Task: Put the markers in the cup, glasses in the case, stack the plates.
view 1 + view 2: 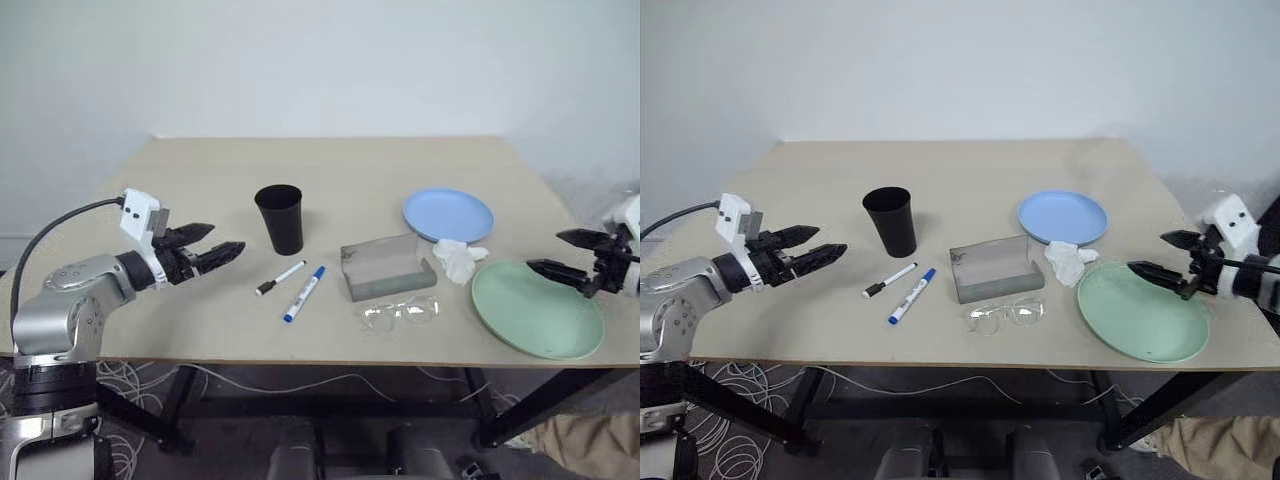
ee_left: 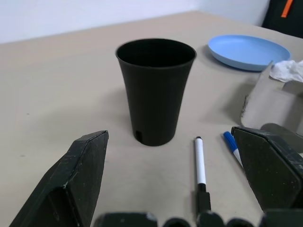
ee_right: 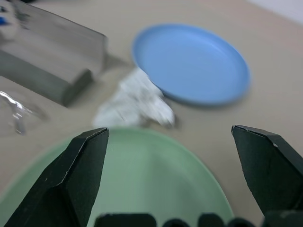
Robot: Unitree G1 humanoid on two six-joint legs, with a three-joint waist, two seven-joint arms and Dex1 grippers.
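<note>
Both grippers, left (image 1: 222,238) and right (image 1: 1153,254), gape wide and empty; markers (image 1: 291,284) lie beside the upright cup (image 1: 280,219), so a careless left reach risks tipping the cup or rolling the pens away.

glasses (image 3: 14,113) blurred at frame edge, blue-capped marker (image 2: 232,145) partly hidden behind gripper finger
</note>
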